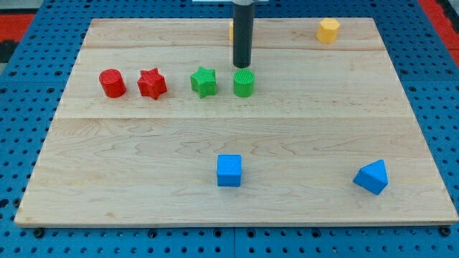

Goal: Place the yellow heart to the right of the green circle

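Observation:
My tip (242, 66) stands just above the green circle (244, 83) in the view, very close to its top edge. A thin sliver of a yellow block (231, 29) shows at the rod's left side near the board's top edge. The rod hides most of it, so its shape cannot be made out. A second yellow block (328, 30), with an angular outline, sits at the top right of the board. To the view's right of the green circle lies bare wood.
A green star (204, 82), a red star (152, 83) and a red circle (112, 83) line up to the left of the green circle. A blue cube (229, 170) and a blue triangle (371, 176) sit near the bottom. The wooden board (143, 158) lies on blue pegboard.

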You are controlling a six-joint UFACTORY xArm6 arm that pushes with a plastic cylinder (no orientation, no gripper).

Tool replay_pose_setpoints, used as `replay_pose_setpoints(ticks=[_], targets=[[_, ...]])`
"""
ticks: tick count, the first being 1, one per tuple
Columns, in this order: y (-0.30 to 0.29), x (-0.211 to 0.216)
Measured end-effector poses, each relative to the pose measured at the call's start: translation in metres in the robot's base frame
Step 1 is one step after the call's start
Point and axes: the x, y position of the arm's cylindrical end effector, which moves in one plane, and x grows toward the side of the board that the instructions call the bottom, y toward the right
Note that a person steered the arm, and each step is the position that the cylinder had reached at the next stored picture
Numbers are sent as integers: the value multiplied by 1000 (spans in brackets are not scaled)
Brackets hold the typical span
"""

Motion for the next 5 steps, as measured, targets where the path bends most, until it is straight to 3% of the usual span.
replay_pose_setpoints(ticks=[2, 3, 5], targets=[[-88, -56], [-83, -109], [0, -103]])
